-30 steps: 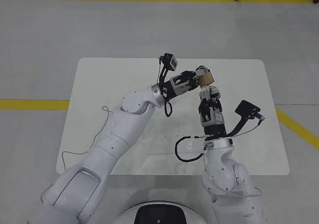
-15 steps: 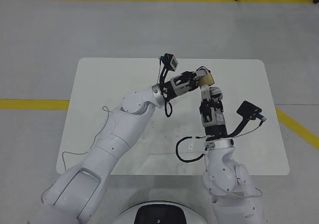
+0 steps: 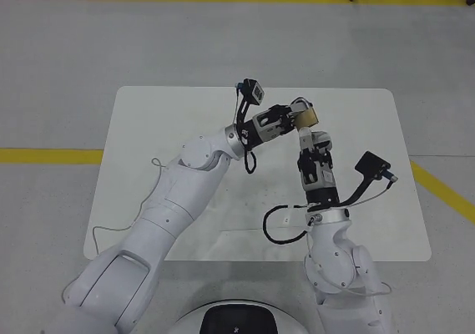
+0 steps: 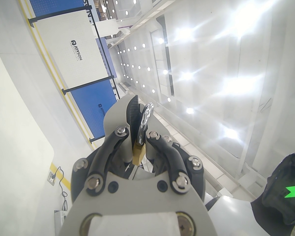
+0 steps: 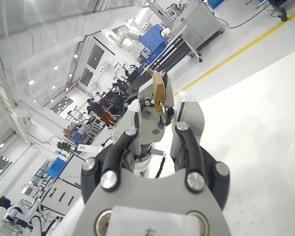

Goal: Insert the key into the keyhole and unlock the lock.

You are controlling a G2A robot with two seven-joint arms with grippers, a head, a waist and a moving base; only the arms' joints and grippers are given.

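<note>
- In the top view, the left tool has a brass lock clamped at its tip, held above the white table.
- The same view puts the right tool just short of the lock's near end, at roughly a right angle to the left tool. From above, the spread of its fingers cannot be judged.
- The right wrist view settles that. The right tool's fingers stand wide apart and grip nothing.
- Between those fingers sits a silver key, and it appears to touch neither finger.
- The key stands out of the end of the lock that faces the right tool. The brass body runs straight ahead, past that tool's fingertips.
- Farther off in the right wrist view, the left tool's pale fingers press the lock from either side.
- The left wrist view shows the lock edge-on, as a narrow brass strip between the left tool's fingers, close to the palm.
- Beyond the strip, a silver metal part lies against one black pad. I cannot tell whether it is key or shackle.
</note>
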